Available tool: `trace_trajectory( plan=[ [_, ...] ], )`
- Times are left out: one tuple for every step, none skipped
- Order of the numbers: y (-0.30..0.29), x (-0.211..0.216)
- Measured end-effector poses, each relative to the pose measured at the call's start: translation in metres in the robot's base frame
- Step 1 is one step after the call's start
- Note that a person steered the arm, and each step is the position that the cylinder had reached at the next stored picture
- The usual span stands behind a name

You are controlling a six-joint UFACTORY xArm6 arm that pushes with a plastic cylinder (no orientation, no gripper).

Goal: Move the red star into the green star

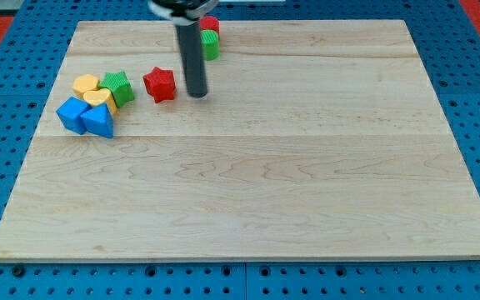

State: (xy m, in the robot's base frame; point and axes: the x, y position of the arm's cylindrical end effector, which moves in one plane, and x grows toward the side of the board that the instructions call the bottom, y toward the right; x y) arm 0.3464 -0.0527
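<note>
The red star lies on the wooden board at the upper left. The green star lies a little to its left, with a small gap between them. My tip rests on the board just to the right of the red star, close to it but not clearly touching. The dark rod rises from the tip to the view's top.
A yellow block, a yellow heart and two blue blocks cluster left of and below the green star. A red block and a green block sit behind the rod at the top. The wooden board lies on a blue pegboard.
</note>
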Motion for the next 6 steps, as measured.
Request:
trace_trajectory(
  plan=[
    [0.004, -0.03],
    [-0.02, -0.052],
    [-0.045, -0.046],
    [-0.045, -0.025],
    [-0.051, -0.019],
    [-0.051, -0.012]
  ],
)
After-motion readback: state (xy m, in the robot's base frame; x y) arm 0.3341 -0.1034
